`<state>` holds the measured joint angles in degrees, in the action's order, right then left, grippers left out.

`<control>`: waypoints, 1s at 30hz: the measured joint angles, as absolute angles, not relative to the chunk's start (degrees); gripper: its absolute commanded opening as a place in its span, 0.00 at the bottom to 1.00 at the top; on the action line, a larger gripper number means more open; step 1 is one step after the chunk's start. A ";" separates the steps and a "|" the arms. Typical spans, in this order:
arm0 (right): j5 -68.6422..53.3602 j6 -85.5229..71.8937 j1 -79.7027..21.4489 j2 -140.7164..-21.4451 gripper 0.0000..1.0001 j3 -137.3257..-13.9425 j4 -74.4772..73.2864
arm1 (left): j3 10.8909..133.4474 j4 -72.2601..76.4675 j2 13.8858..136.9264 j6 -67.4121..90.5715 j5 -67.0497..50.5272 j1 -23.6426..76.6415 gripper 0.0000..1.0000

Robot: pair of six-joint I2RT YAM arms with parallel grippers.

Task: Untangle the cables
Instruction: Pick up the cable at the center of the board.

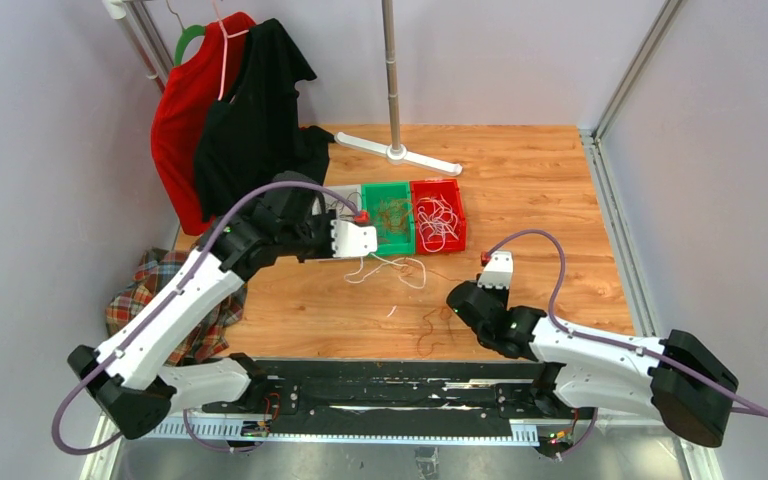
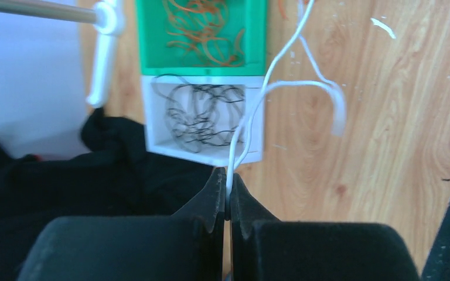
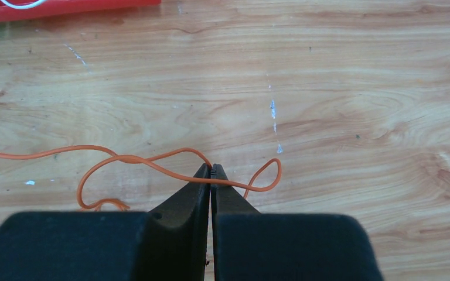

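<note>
– Left gripper (image 2: 228,178) is pinched shut on a white cable (image 2: 293,84). It sits at the corner of the white bin (image 2: 148,111), which is just beside the green bin (image 1: 387,186) on the left arm's side. The strand trails off over the wood in front of the green bin.
– Right gripper?
– Right gripper (image 3: 211,171) is clamped on one orange cable (image 3: 130,158), in front of the red bin's right side, toward the right arm. The cable lies flat on the table (image 3: 357,88) in loose loops. No knot visible.
– How far along?
– Looks late. No ball of tangle anywhere in view. Black cables (image 2: 202,114) are in the white bin and orange cables (image 1: 395,218) are in the green bin. White cables (image 1: 438,222) are in the red bin (image 1: 438,184), just beside the green bin on the right arm's side.
– What's left?
– Probably just stragglers. A few white strands (image 1: 400,265) lie just in front of the green bin, one of them likely the cable in the left grip. Add the orange cable in the right grip. Going by the sort, orange goes in the green bin and white in the red bin.
– Anything unclear?
– Cannot tell whether the white strands cross each other; they are too thin from above.
</note>
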<state>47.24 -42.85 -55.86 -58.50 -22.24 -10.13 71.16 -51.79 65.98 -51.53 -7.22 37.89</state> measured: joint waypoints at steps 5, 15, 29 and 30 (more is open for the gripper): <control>48.03 -44.38 -55.16 -60.51 0.01 -23.94 -13.37 | 78.11 -56.42 62.26 -55.13 -2.48 37.87 0.01; 47.97 -46.06 -50.87 -60.49 0.01 -23.97 -16.88 | 87.68 -60.40 57.10 -62.92 11.07 37.63 0.01; 47.66 -47.11 -49.12 -57.82 0.01 -25.10 -19.53 | 105.80 -50.59 59.57 -60.42 15.70 37.63 0.01; 47.48 -47.20 -48.10 -57.78 0.01 -25.10 -19.59 | 105.80 -49.12 58.89 -61.01 16.32 37.63 0.01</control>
<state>47.48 -47.20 -48.10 -57.78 -25.10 -19.59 105.80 -49.12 58.89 -61.01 16.32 37.63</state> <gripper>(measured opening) 0.012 0.025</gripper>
